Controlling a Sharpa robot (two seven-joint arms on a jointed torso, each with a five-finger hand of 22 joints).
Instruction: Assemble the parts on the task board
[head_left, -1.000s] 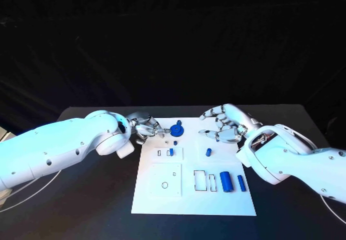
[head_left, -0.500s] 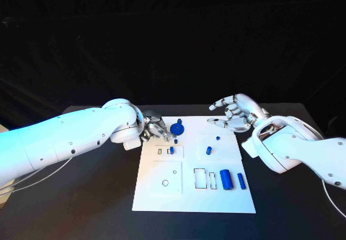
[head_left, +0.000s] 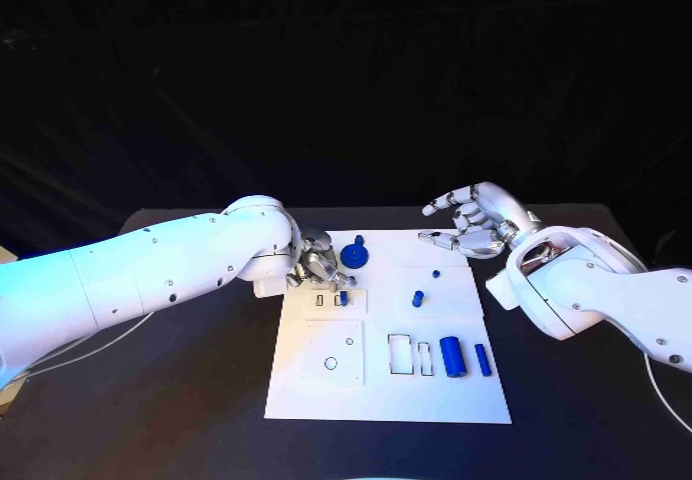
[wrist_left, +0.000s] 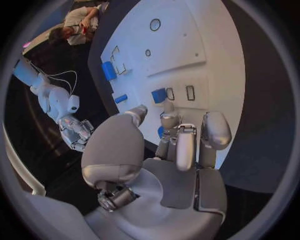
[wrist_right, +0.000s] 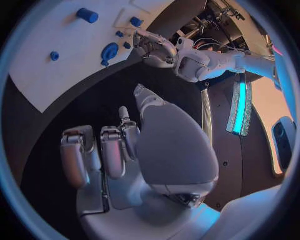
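The white task board (head_left: 378, 395) lies in the middle of the black table. A blue gear-like part (head_left: 356, 256) sits near its far left corner. My left hand (head_left: 319, 266) hovers right beside it, fingers curled in. Between those fingers (wrist_left: 179, 145) a bit of blue (wrist_left: 160, 131) shows; whether it is held I cannot tell. Small blue parts (head_left: 343, 298) (head_left: 417, 298) stand mid-board. A blue cylinder (head_left: 451, 358) and a thin blue bar (head_left: 483, 360) lie at the near right. My right hand (head_left: 473, 231) hangs off the board's far right corner, fingers spread and holding nothing.
Several outlined slots (head_left: 400, 358) and a round hole (head_left: 330, 367) mark the board's near half. Black table (head_left: 188, 400) surrounds the board on all sides. My left forearm (head_left: 159, 275) crosses the table's left side.
My right hand has shifted slightly toward the far right. My left hand has shifted slightly toward the near side and down.
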